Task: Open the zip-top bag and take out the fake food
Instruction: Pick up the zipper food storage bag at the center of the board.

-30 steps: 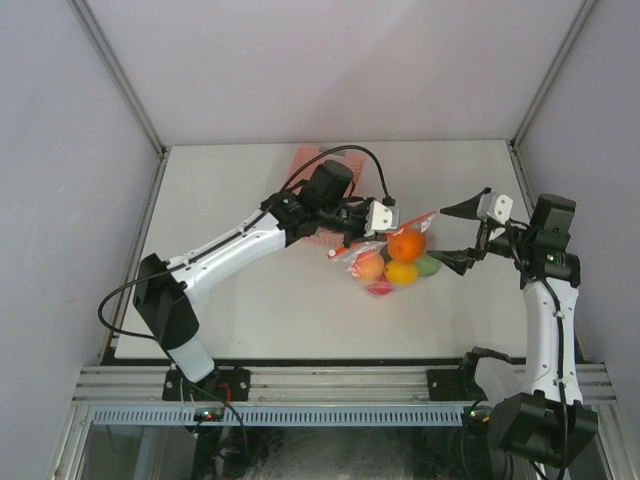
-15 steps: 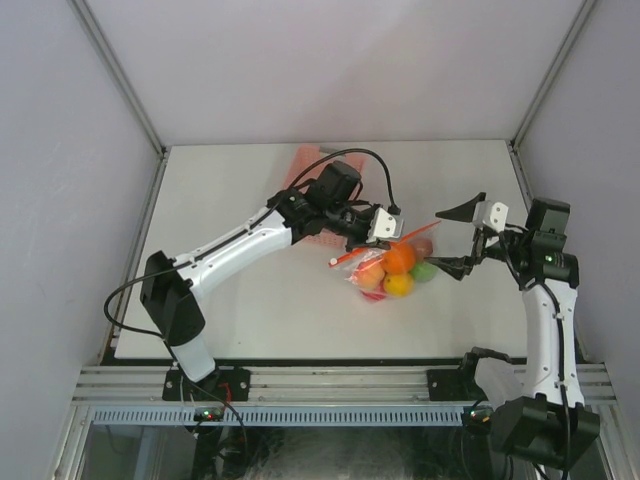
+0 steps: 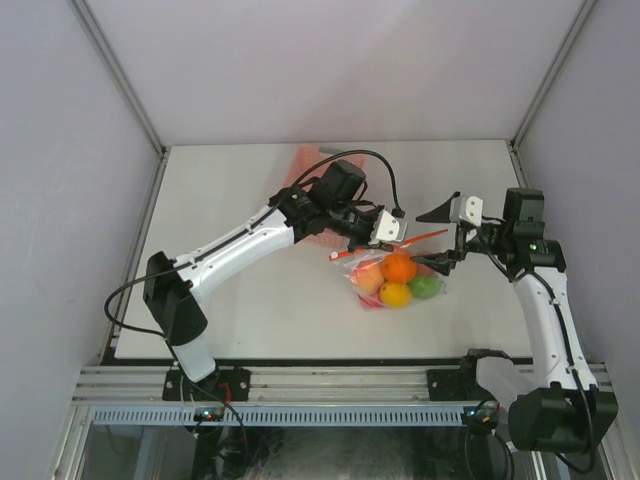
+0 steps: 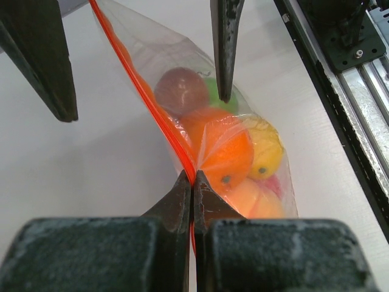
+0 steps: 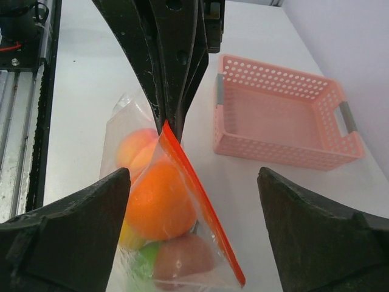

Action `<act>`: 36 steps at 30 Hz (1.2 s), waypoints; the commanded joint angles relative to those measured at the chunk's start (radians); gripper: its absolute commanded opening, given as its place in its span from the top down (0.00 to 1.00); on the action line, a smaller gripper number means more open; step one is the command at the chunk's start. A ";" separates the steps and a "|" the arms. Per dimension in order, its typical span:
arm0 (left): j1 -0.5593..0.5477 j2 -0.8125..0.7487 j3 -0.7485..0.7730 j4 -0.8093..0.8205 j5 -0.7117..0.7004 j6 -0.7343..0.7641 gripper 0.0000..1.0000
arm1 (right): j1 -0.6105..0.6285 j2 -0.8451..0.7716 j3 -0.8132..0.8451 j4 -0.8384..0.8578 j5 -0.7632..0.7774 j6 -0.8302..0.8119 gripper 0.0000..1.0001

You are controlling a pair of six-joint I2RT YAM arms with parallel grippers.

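The clear zip-top bag [image 4: 255, 115] hangs from its red-orange zipper strip [image 4: 143, 91], its bottom at the table. My left gripper [image 4: 192, 176] is shut on that strip near its middle. Inside the bag lies the fake food: an orange [image 4: 219, 146], a brown piece [image 4: 181, 90], a yellow one [image 4: 265, 152], a green one [image 5: 137, 261] and a peach one [image 5: 130, 146]. My right gripper [image 5: 193, 182] is open, its fingers standing either side of one end of the strip without touching it. From above, the bag [image 3: 395, 278] sits between the left gripper [image 3: 392, 232] and the right gripper [image 3: 428, 240].
A pink slotted basket [image 5: 279, 152] stands on the table behind the bag, partly hidden under the left arm in the top view [image 3: 305, 158]. Metal rails [image 4: 352, 91] run along the table's near edge. Grey walls close in three sides.
My right gripper has moved left, up to the bag's free end, and its jaws have narrowed a little. The left gripper has shifted the bag slightly, keeping its hold.
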 commanded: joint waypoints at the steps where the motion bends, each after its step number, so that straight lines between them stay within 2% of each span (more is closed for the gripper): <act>1: -0.005 -0.002 0.069 0.017 0.015 0.022 1.00 | 0.027 0.014 0.047 -0.038 0.042 -0.050 0.19; 9: -0.006 0.009 0.085 0.019 0.005 0.010 1.00 | 0.058 0.029 0.048 -0.073 0.081 -0.079 0.48; 19: -0.006 -0.016 0.023 0.111 -0.062 -0.074 0.99 | 0.062 0.026 0.047 -0.101 0.113 -0.113 0.93; 21: -0.007 -0.045 -0.026 0.189 -0.118 -0.146 0.87 | 0.059 0.022 0.048 -0.106 0.112 -0.116 1.00; 24: -0.001 -0.121 -0.166 0.389 -0.217 -0.295 0.62 | 0.048 0.018 0.047 -0.122 0.089 -0.129 1.00; 25: 0.004 -0.156 -0.227 0.464 -0.235 -0.346 0.57 | 0.045 0.018 0.046 -0.131 0.082 -0.139 1.00; 30: 0.069 -0.408 -0.640 0.925 -0.229 -0.655 0.40 | 0.020 0.025 0.046 -0.181 0.052 -0.187 1.00; 33: 0.113 -0.571 -0.930 1.231 -0.289 -0.826 0.27 | 0.010 0.021 0.046 -0.199 0.036 -0.206 1.00; 36: 0.143 -0.690 -1.149 1.424 -0.386 -0.913 0.16 | 0.002 0.016 0.046 -0.205 0.026 -0.211 1.00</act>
